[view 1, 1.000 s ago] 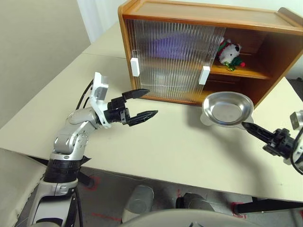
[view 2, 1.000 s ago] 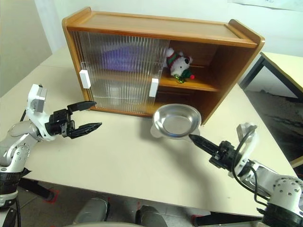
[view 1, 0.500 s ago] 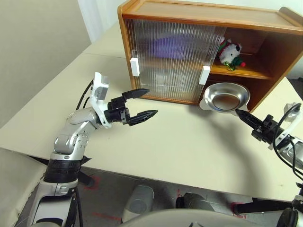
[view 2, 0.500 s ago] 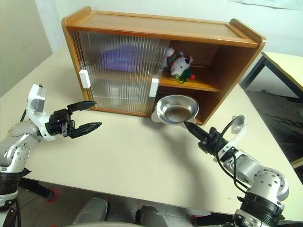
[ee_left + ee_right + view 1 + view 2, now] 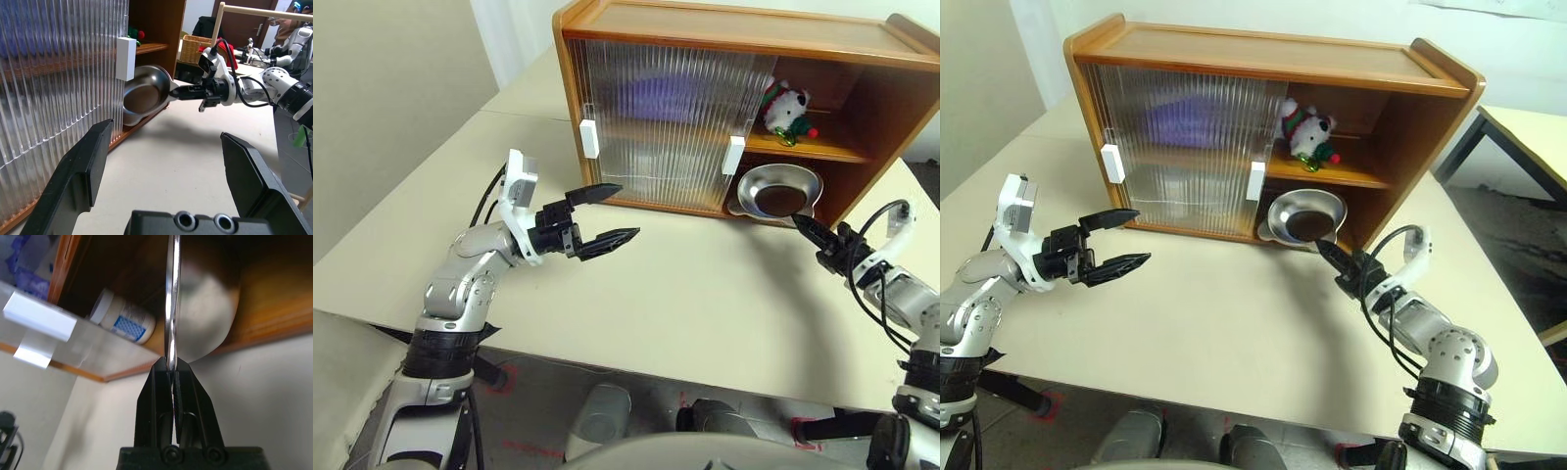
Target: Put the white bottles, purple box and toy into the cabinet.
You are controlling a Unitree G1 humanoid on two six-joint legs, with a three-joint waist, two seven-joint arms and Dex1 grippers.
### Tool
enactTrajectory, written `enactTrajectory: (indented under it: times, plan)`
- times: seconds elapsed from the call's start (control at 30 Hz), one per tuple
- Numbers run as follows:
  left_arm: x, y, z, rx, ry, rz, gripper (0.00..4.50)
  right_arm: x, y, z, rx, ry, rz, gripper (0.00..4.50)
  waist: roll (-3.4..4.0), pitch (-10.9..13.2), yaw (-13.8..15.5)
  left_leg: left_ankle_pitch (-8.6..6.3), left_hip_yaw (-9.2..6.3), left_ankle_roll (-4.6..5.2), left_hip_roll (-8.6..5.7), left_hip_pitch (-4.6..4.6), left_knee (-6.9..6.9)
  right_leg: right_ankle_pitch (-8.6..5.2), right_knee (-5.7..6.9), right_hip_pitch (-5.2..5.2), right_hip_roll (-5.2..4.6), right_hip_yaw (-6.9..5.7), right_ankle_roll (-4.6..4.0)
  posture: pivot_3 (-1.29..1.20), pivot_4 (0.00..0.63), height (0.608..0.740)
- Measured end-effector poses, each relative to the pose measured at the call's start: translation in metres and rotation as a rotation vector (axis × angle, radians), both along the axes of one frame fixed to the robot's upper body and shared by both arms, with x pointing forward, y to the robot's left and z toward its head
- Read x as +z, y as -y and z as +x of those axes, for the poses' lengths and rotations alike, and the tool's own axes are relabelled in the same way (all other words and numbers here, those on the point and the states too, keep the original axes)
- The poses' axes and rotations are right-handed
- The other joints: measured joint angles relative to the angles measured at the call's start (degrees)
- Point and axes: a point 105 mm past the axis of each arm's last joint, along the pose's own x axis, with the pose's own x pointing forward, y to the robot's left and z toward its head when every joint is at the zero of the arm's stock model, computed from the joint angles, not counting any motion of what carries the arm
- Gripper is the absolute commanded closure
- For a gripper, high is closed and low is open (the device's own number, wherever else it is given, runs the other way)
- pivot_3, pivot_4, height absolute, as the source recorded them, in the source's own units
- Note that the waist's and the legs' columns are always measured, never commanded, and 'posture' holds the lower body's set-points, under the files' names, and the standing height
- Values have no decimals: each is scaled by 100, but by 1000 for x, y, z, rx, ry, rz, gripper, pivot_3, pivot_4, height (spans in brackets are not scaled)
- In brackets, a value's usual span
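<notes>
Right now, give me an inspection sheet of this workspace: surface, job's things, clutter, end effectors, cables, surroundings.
Surface: beige table, bare in front of the cabinet.
Job's things: toy on the inner shelf; purple box behind the ribbed doors; one white bottle standing in the lower compartment.
Clutter: metal bowl at the lower opening.
End effectors: left end effector open, empty; right end effector shut on the bowl's rim.
Cables: black cable looped over the right wrist.
Surroundings: second table on the right.
</notes>
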Motion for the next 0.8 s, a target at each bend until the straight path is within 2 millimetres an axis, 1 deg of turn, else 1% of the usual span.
enactTrajectory:
  times: [0.23,0.53,0.7,0.8]
  plan:
    - [0,0,0,-2,1,1,0,1,-6,13,-75,0,59,4498,2,-2,3,0,-11,0,4,-1,-3,4,0,-1,0,1,-6,249,13,740]
    - [0,0,0,0,7,4,0,-1,-7,26,-182,-34,121,4498,5,-3,5,-1,-17,-1,10,-1,-7,7,0,-4,-4,0,-8,262,15,740]
    - [0,0,0,3,7,5,0,-1,-10,32,-211,-40,152,4498,7,-4,11,-1,-20,-1,15,-6,-11,15,0,-14,-6,0,-1,262,16,740]
    - [-1,0,0,5,5,7,0,-3,-9,35,-226,-45,162,4498,7,-5,18,-2,-23,-2,16,-9,-12,20,0,-17,-7,-1,5,262,16,740]
